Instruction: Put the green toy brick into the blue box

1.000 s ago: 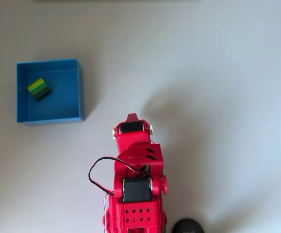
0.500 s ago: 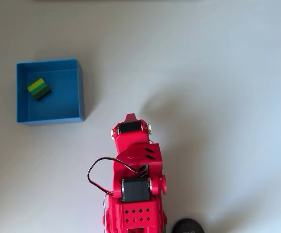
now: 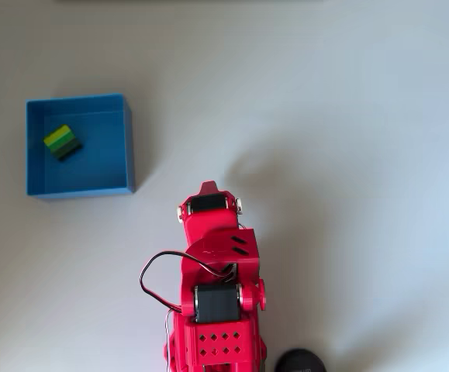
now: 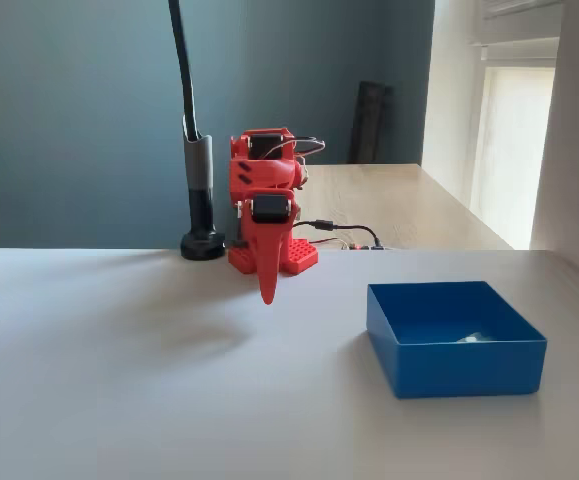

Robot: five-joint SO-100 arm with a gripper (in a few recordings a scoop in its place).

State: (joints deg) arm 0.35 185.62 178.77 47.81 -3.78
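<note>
The green toy brick (image 3: 61, 142) lies inside the blue box (image 3: 128, 147), in its upper left part in the overhead view. In the fixed view the blue box (image 4: 439, 355) stands at the right on the white table and its front wall hides the brick. My red gripper (image 4: 267, 290) hangs point down, folded close to the arm's base, well left of the box in that view. Its fingers are together with nothing between them. From above the gripper (image 3: 209, 188) lies to the lower right of the box.
A black camera pole on a round foot (image 4: 202, 243) stands beside the arm's base (image 4: 287, 255), with cables behind it. The same black foot (image 3: 300, 361) shows at the bottom edge from above. White tabletop surrounds the box.
</note>
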